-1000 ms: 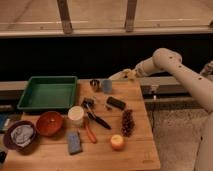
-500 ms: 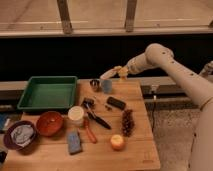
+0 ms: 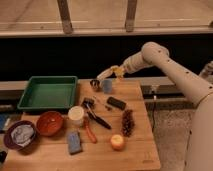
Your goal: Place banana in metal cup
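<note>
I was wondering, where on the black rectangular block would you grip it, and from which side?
Grip the black block across its narrow width at mid-length, coming straight down from above: it lies flat and slightly angled on the table, with room along both long sides. The gripper hangs over the table's back edge, beside the metal cup.

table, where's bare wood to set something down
Bare wood: right edge beside the black block and dark cluster, and the front right corner past the orange fruit. Crowded around the white cup. The gripper holds the banana near the metal cup.
</note>
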`<state>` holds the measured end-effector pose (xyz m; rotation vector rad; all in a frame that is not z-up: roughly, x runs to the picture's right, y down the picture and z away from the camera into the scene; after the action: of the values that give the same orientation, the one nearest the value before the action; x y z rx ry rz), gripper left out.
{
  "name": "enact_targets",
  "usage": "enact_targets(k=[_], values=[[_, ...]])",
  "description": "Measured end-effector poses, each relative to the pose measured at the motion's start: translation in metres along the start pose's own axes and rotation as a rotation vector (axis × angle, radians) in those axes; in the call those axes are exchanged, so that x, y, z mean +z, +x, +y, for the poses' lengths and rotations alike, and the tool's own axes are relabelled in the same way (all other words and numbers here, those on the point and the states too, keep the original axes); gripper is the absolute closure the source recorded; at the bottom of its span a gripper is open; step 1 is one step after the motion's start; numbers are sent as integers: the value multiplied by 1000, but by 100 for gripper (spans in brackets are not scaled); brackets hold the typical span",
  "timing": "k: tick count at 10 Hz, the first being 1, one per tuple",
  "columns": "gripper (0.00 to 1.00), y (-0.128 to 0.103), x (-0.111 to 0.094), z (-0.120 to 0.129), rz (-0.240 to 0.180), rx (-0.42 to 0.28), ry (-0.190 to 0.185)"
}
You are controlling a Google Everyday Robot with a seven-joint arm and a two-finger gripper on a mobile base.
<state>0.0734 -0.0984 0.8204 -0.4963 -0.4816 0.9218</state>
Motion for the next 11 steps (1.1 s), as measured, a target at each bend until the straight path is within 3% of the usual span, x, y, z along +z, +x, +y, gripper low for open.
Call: enact_targets(k=[2,7,11], values=[[100,3,2,0,9,-1,-12],[100,-16,58,27,46,-70,-118],[100,-24,94,47,73,-116,-182]])
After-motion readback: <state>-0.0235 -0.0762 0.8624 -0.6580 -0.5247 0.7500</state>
